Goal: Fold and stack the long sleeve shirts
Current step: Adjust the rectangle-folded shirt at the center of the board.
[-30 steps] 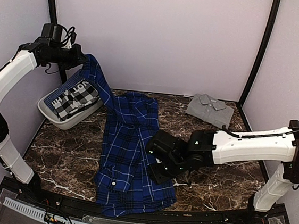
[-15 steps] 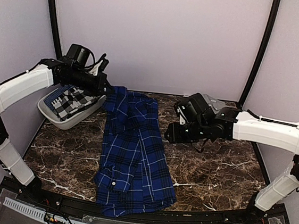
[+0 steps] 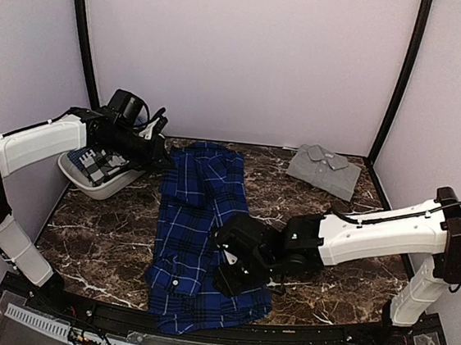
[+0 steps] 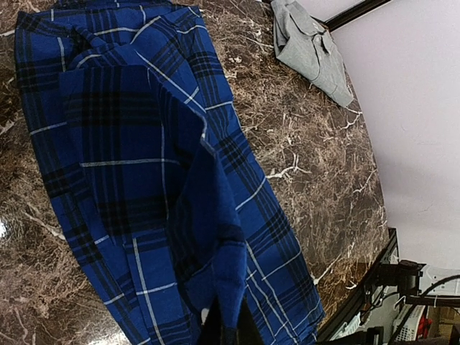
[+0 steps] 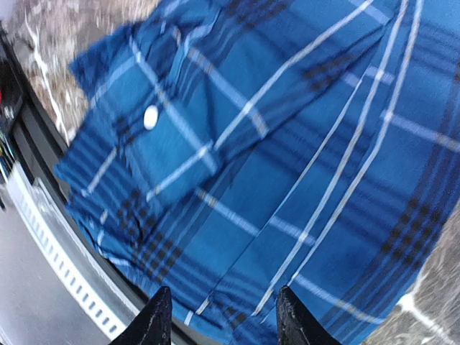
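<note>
Basket beside plaid shirt; grey shirt well apart; right hand above hem.

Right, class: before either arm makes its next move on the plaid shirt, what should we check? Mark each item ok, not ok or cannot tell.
1. Left fingers pinching the plaid shirt at its far left part: ok.
2. Right fingers open, holding nothing, over the shirt's near end: ok.
3. Plaid shirt lying flat: not ok, a fold ridges its middle.
4. Grey shirt folded in the far right corner, away from both arms: ok.
5. Near hem fully on the table: cannot tell, it reaches the front edge.
</note>
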Motion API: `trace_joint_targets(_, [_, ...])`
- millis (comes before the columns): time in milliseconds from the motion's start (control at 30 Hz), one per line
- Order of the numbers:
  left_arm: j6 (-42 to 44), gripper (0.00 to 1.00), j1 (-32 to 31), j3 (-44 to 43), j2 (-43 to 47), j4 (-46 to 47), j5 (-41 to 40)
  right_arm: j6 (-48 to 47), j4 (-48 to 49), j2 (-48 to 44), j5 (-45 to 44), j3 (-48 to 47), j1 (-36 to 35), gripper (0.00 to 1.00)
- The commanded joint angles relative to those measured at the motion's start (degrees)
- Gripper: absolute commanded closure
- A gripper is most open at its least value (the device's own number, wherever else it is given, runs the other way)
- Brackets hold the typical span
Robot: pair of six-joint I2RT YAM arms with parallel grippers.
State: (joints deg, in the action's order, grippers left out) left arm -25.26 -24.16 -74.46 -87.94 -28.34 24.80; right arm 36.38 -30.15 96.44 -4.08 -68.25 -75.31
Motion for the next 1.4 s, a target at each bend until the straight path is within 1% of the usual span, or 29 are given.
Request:
trace_joint_targets(0, [-1.73, 1.0, 0.12, -0.32, 0.34, 1.09, -0.61, 4.05, -5.41, 2.74, -3.84, -1.89, -4.67, 0.53])
trace_joint_targets(133, [-1.98, 1.0, 0.16, -0.74, -0.26, 0.93, -0.89, 5.89, -9.16, 7.1, -6.97, -5.12, -8.28, 0.53])
trace_joint_targets(267, [-1.92, 1.0, 0.1, -1.06, -0.46, 0.71, -1.39, 7.05, -9.85, 10.79, -7.45, -7.08, -10.64, 0.53])
trace_joint_targets(400, [-1.83, 1.0, 0.08, -1.2, -0.66, 0.61, -1.73, 8.03, -10.57, 13.53, -9.05, -7.92, -11.35, 0.55])
trace_joint_targets(667, [-1.6, 1.0, 0.08, -2.12, -1.19, 0.08, -2.1, 9.19, -12.7, 15.2, -11.32, -8.24, -11.43, 0.61])
trace_joint_targets(800, [-1.55, 1.0, 0.15, -2.14, -1.18, -0.02, -2.1, 9.26, -11.87, 15.21, -11.19, -7.83, -11.44, 0.67])
trace_joint_targets(933, [-1.4, 1.0, 0.13, -2.23, -1.09, -0.2, -2.4, 9.05, -11.52, 15.76, -10.72, -7.98, -11.43, 0.76])
trace_joint_targets(1200, [-1.16, 1.0, 0.11, -2.77, -1.4, -0.35, -2.52, 9.01, -13.44, 14.63, -12.43, -9.67, -11.43, 0.99])
trace_joint_targets(1367, [-0.98, 1.0, 0.13, -2.89, -1.53, -0.4, -2.53, 7.66, -12.45, 12.3, -11.78, -10.37, -11.58, 1.0])
